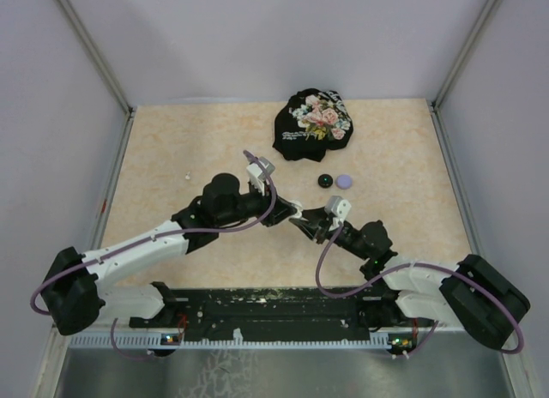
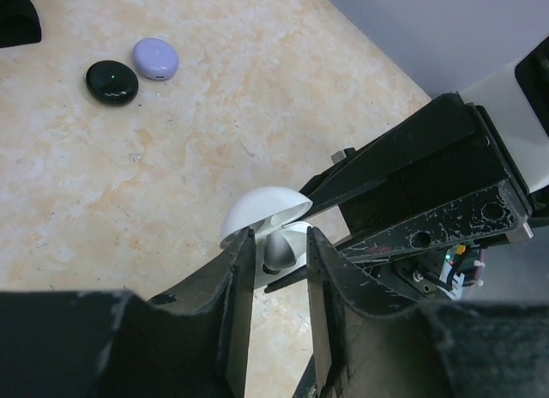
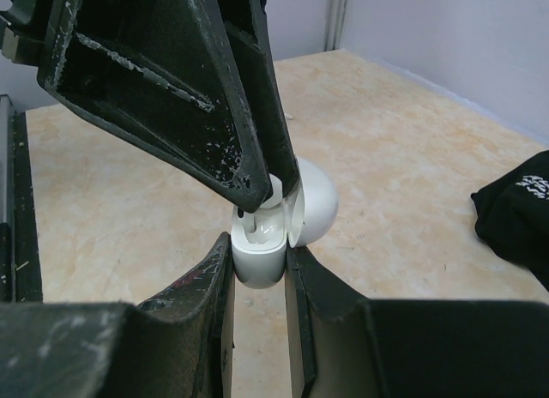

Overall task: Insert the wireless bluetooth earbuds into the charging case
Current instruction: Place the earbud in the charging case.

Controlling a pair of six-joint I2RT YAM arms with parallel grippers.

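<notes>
White charging case (image 3: pixel 258 262) clamped by right end effector (image 3: pixel 258 282), left end effector (image 2: pixel 280 262) open around earbud (image 2: pixel 279 249), mid-table (image 1: pixel 171 132).

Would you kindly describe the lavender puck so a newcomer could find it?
Find the black floral cloth near the far edge of the table. Just in front lie two small round pucks; the lavender puck is the right-hand one, pale beside the black puck.

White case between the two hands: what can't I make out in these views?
- Inside of the white case: right wrist view, the left hand's fingers cover it; no earbud can be confirmed.
- Top view: case too small, masked by the right hand.
- White speck, top view: too small to identify.
- Cloth: cut by the right wrist view's edge.
</notes>
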